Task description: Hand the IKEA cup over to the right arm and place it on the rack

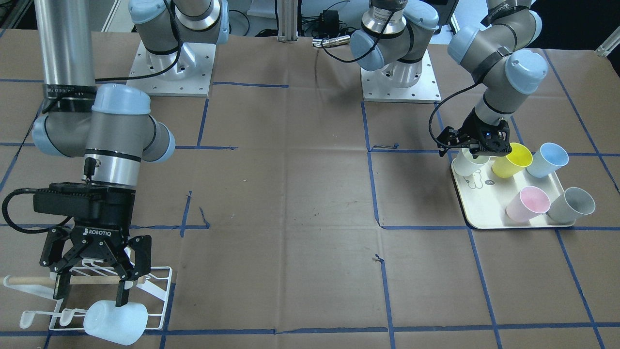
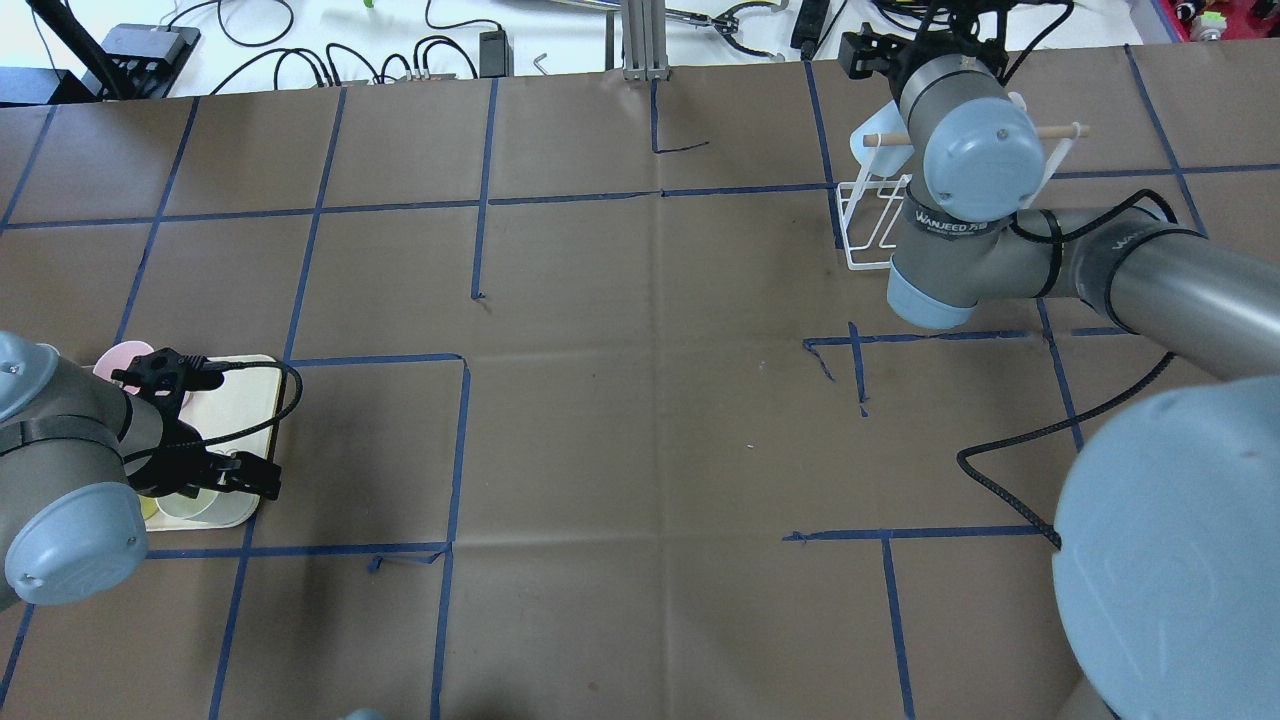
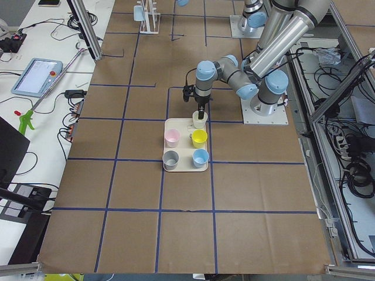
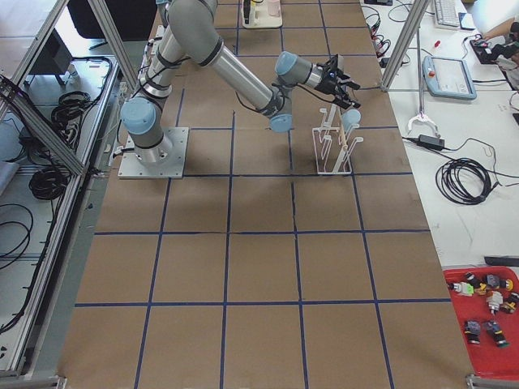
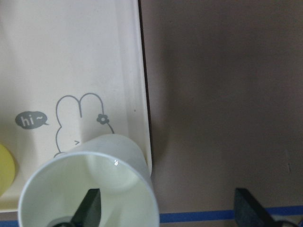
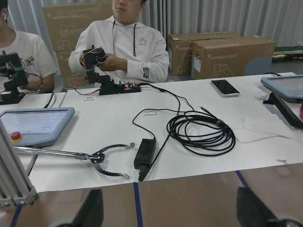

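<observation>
The white wire rack (image 1: 155, 286) with its wooden dowel stands at the table's far edge on my right. A pale blue cup (image 1: 115, 322) lies on its side on a rack prong. My right gripper (image 1: 92, 291) hangs open just above that cup, and nothing shows between its fingers in the right wrist view. My left gripper (image 1: 477, 155) is open at a white cup (image 1: 466, 165) on the cream tray (image 1: 484, 213). In the left wrist view one finger (image 5: 90, 208) is inside the cup (image 5: 90, 184) and the other finger (image 5: 246, 205) is outside it.
Yellow (image 1: 512, 160), light blue (image 1: 547, 160), pink (image 1: 528, 203) and grey (image 1: 571, 206) cups lie on the tray around the white one. Blue tape lines cross the brown table cover. Both arm bases (image 1: 172, 68) stand at the robot's side.
</observation>
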### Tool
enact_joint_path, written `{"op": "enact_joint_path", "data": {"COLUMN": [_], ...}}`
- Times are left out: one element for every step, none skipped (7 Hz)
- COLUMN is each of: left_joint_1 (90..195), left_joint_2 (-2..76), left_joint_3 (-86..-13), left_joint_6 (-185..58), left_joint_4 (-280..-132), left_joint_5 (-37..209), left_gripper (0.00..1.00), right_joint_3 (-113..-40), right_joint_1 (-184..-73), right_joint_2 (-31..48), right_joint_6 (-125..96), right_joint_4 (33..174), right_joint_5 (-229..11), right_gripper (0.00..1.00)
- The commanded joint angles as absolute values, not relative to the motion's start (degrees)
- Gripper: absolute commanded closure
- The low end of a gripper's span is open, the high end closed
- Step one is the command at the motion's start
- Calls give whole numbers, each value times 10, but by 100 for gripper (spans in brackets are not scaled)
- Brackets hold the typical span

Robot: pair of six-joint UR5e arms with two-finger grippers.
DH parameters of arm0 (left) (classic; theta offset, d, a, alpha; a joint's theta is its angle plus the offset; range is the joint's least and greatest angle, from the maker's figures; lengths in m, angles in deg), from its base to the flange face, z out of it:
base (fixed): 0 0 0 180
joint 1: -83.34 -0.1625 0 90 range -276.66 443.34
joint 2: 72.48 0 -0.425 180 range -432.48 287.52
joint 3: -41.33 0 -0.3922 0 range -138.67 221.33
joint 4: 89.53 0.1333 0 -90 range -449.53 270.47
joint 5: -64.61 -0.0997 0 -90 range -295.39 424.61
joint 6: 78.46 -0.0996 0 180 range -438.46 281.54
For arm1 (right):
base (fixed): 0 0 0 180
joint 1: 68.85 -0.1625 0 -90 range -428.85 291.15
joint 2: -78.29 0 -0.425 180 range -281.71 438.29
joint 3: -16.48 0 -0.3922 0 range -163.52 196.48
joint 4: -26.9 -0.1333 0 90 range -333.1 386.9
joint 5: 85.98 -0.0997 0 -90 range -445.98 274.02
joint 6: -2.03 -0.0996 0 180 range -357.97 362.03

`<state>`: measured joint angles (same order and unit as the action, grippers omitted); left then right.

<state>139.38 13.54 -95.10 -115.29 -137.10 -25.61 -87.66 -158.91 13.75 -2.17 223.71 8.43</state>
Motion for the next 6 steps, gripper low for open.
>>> {"op": "enact_joint_path", "data": {"left_joint_1": [1393,1393,1393,1393,1393,1394], "left_joint_2": [135,136,137,136,135,136], "left_joint_3": [-945,-938,-935,-934,-925,-885], "left_joint_6": [-1154,-1155,-1155,-1155,-1155,-1155], "left_joint_4": [-1371,-1371,-1371,-1370,-1371,-1404], "left_joint_5": [-272,-284,-284,-283,-279,-275], "left_gripper": [52,85,100,100,100,100], "right_joint_3": [-892,-914,-935,-955,-976,-991], "right_joint_1": [-1644,-1671,-1702,-1724,-1731,-1745], "right_joint_2": [63,27,-2,-25,-44,-69], "right_joint_6": [-48,-77,-128,-204,-280,-333], "right_joint_4": [2211,2211,2205,2187,2189,2189], "right_joint_5": [87,87,88,82,81,60], "right_gripper": [0,0,0,0,0,0]}}
